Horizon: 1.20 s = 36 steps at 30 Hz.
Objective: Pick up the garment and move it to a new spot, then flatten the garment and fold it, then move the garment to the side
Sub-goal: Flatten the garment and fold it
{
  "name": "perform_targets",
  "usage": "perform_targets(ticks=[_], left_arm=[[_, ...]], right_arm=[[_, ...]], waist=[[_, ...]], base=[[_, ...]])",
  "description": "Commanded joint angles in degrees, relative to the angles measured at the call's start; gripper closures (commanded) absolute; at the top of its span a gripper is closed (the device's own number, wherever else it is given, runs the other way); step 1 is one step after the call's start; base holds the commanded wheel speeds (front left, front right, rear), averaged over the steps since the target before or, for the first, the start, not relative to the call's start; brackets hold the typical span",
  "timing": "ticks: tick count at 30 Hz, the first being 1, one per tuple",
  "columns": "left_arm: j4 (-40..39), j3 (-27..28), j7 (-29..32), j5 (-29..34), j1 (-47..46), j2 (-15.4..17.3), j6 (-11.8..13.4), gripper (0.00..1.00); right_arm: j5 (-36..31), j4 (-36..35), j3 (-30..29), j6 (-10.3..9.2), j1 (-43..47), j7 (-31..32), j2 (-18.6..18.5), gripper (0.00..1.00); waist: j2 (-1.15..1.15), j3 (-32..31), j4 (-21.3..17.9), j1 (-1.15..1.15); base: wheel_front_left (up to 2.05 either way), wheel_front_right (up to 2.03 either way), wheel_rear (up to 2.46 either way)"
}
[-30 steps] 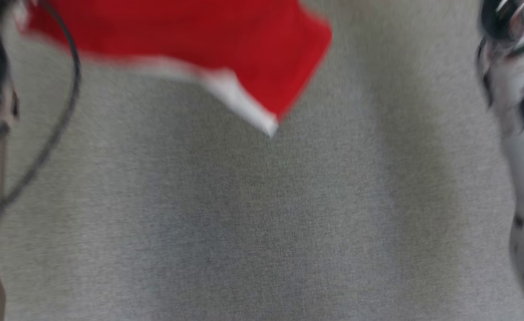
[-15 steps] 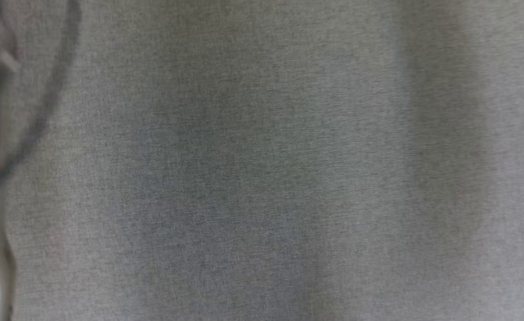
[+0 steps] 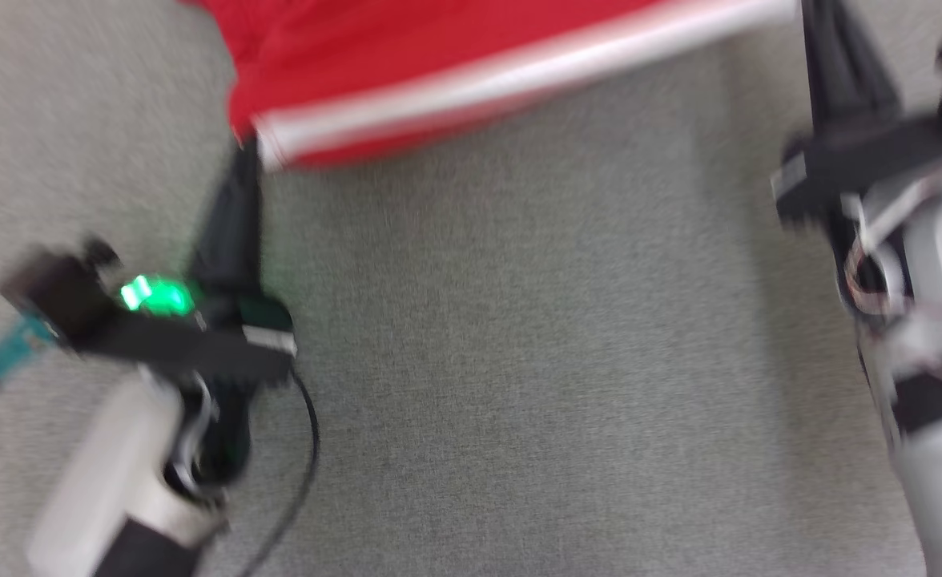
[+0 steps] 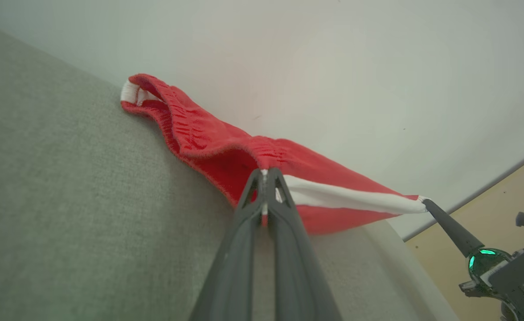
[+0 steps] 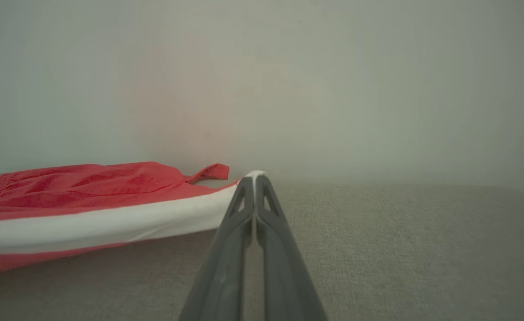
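The garment [image 3: 407, 48] is red with a white side stripe and an elastic waistband. It hangs stretched between my two grippers just over the grey fabric surface [image 3: 519, 361], its far part lying on that surface. My left gripper [image 3: 251, 152] is shut on the waistband edge, which the left wrist view shows pinched at the gripper's tips [image 4: 265, 171] on the garment [image 4: 208, 138]. My right gripper [image 3: 811, 12] is shut on the end of the white stripe, seen at its tips [image 5: 254, 175] with the garment [image 5: 88, 183] running off to the left. The head view is blurred.
A pale wall [image 4: 333, 67] rises right behind the grey surface. The surface's rounded right end [image 4: 404, 267] drops to a tan floor [image 4: 489, 191]. A black cable [image 3: 311, 449] hangs off my left wrist. Bare grey surface spreads between the two arms.
The head camera has swung, so the whole picture shifted. A second ago a corner of the garment hung loose; now its striped edge is pulled straight between both grippers.
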Motion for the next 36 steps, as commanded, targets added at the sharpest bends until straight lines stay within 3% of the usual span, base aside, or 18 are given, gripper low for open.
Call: perform_targets(ticks=[1, 9, 16, 24, 27, 30, 36], left_arm=[[1.8, -1.8, 0.6, -1.9, 6.0, -0.6, 0.0, 1.0], [1.7, -5.6, 3.8, -6.1, 17.9, -1.2, 0.1, 1.0], [-3.1, -7.6, 5.2, -8.6, 29.8, 0.8, 1.0, 1.0], [-12.4, -8.8, 6.8, -10.4, 42.1, 4.4, 4.8, 1.0], [-14.4, -7.5, 5.4, -10.6, 42.9, 4.3, 6.2, 1.0], [-14.9, -6.4, 4.4, -10.3, 40.6, 3.5, 6.6, 1.0], [-11.8, -6.5, 5.0, -7.8, 31.3, 0.8, 6.9, 1.0]], right_arm=[[-0.7, -3.1, -2.3, -0.11, 6.7, 4.1, -0.6, 1.0], [-3.9, -16.4, -8.5, -0.12, 27.3, 17.9, 1.3, 1.0], [-3.9, -28.7, -12.0, -0.12, 44.8, 29.7, 4.4, 1.0], [-3.6, -43.2, -16.6, -0.12, 61.5, 41.0, 7.6, 1.0], [-4.5, -44.8, -17.5, -0.12, 61.1, 40.9, 7.9, 1.0], [-4.8, -43.4, -15.8, -0.12, 56.9, 40.4, 5.8, 1.0], [-5.0, -33.9, -11.8, -0.11, 43.5, 38.2, 0.4, 1.0]], waist=[[-0.01, -10.3, -0.1, 0.01], [-0.01, -19.0, 0.7, 0.01], [-0.01, -24.6, 1.2, 0.01], [-0.01, -27.0, 1.9, 0.01], [-0.01, -27.1, 2.4, 0.01], [-0.01, -26.9, 2.9, 0.01], [-0.01, -23.8, 5.5, 0.01]], base=[[0.0, 0.0, 0.0], [0.0, 0.0, 0.0], [0.0, 0.0, 0.0], [0.0, 0.0, 0.0], [0.0, 0.0, 0.0], [0.0, 0.0, 0.0], [0.0, 0.0, 0.0]])
